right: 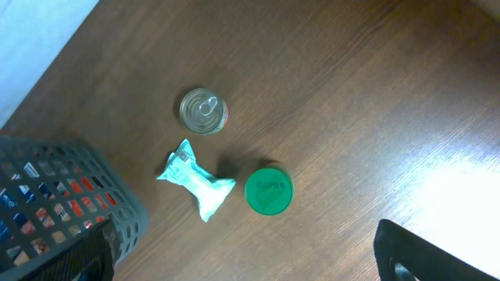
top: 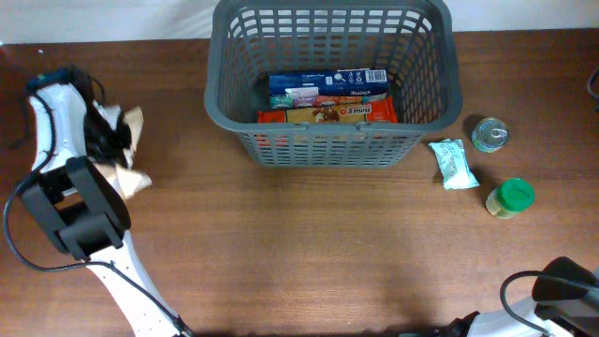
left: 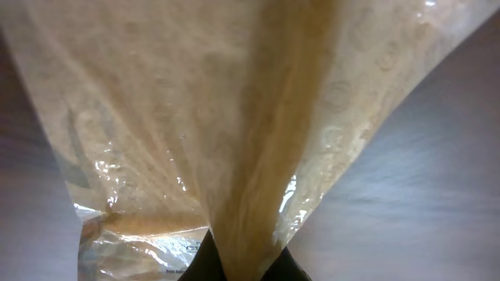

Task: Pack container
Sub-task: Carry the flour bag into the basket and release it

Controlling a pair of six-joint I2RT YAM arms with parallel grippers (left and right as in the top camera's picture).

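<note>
Clear plastic bag (left: 234, 117) of tan contents, filling the left wrist view: left gripper (top: 110, 140) is clamping shut on it. Container (top: 217, 103) is sitting well apart to that gripper's right, long axis running left to right, holding food boxes (top: 328, 98).

Dark grey slotted container (top: 328, 148), upright, open-topped, seemingly part-filled

Dark brown wood-grain counter (top: 309, 243) filling most of the overhead view, pale white surface (top: 94, 17) beyond the counter's far edge, soft even light, bright glare patch (right: 461, 179) on the counter's wood in the right wrist view
</note>
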